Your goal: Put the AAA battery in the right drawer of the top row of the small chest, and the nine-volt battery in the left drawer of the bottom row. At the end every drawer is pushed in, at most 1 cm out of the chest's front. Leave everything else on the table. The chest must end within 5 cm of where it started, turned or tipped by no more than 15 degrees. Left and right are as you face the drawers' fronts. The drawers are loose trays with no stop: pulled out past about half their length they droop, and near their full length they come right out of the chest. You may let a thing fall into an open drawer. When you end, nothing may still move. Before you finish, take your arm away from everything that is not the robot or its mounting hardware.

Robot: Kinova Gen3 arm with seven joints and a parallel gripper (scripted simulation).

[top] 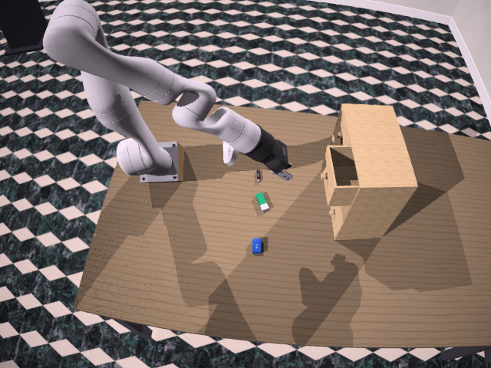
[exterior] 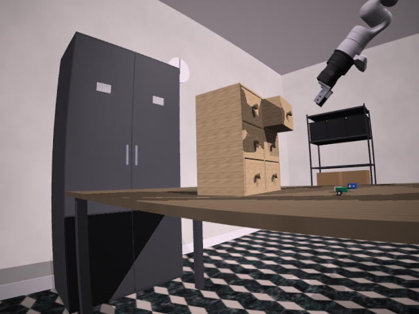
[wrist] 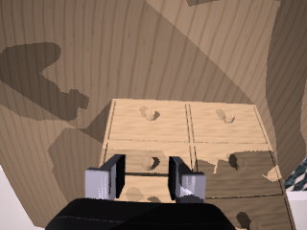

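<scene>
The small chest [top: 372, 146] [exterior: 220, 142] stands upright. Its top-row right drawer [top: 347, 194] [exterior: 285, 106] [wrist: 136, 182] is pulled well out; no object shows in its shadowed interior. The bottom-row left drawer [exterior: 252, 169] [wrist: 211, 129] looks pushed in, like the others. My gripper [top: 288, 171] [exterior: 319, 102] [wrist: 146, 171] is open and empty, high above the table, a gap in front of the open drawer and tilted towards the chest. The AAA battery [top: 258, 175] [exterior: 339, 193] lies on the table. A blue block [top: 256, 245] [exterior: 351, 186] with two pale dots, seemingly the nine-volt battery, lies farthest from it.
A green and white block [top: 261, 198] [exterior: 341, 189], like an eraser, lies on the table [top: 222, 300] between the AAA battery and the blue block. The arm's base stands at the table's other end from the chest. A grey cabinet [exterior: 101, 135] stands on the floor behind the chest.
</scene>
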